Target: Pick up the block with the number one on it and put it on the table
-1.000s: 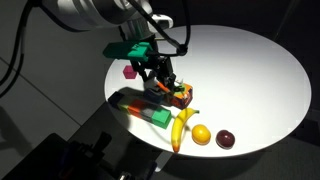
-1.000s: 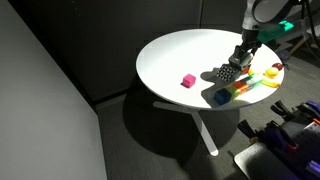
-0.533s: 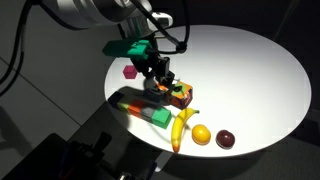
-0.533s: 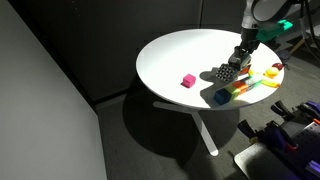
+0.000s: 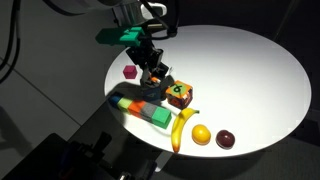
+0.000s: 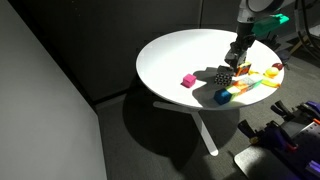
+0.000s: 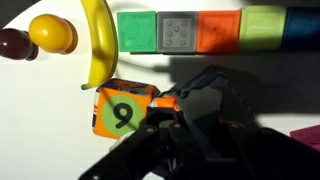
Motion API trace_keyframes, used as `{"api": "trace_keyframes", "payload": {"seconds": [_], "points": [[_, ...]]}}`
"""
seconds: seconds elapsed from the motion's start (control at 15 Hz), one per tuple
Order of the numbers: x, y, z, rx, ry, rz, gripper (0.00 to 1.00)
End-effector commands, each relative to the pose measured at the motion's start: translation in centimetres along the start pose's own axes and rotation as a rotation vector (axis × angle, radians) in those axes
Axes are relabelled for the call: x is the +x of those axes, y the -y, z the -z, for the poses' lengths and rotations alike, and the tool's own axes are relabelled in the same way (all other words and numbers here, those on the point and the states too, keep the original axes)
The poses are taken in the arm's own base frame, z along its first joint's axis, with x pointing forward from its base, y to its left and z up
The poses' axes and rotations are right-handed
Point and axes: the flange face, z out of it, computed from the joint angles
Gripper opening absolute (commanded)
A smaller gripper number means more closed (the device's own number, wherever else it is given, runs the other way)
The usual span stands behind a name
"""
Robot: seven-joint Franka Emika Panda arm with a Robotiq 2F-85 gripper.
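My end effector [image 5: 155, 76] hangs above the bench [image 5: 250, 70], its fingers closing above a small cube. I take that cube for the block with the number one [image 5: 158, 73], though I can't read any digit on it. In the wrist view the fingers are a dark mass, so I can't confirm there how far they have closed. The block is still on the surface, just to one side of the red-orange cube [image 5: 180, 95], whose green face shows a nine in the wrist view [image 7: 122, 112].

I judge the lift and the set-down not yet made. The block would have to be raised to clear its neighbours on the way to bare bench.

Just past the cube lies the long multicoloured bar [image 5: 140, 108]. A banana [image 5: 180, 130], an orange [image 5: 201, 134] and a dark round fruit [image 5: 226, 139] sit near the bench edge. A pink block [image 5: 129, 72] sits apart on the far side of my arm.

I see no bowl, tray or box; everything rests straight on the bench. The wide open area of the bench looks like the safer place to set the block down.
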Motion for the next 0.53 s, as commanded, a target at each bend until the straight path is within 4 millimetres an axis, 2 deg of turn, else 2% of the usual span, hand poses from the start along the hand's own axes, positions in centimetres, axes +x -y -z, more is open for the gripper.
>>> {"api": "trace_keyframes", "payload": {"seconds": [0.0,0.47], "points": [[1.2,0.5,1.8,0.013,-0.019,0.002,0.07],[4.8,0.4,1.4,0.051,-0.095,-0.039,0.06]]}}
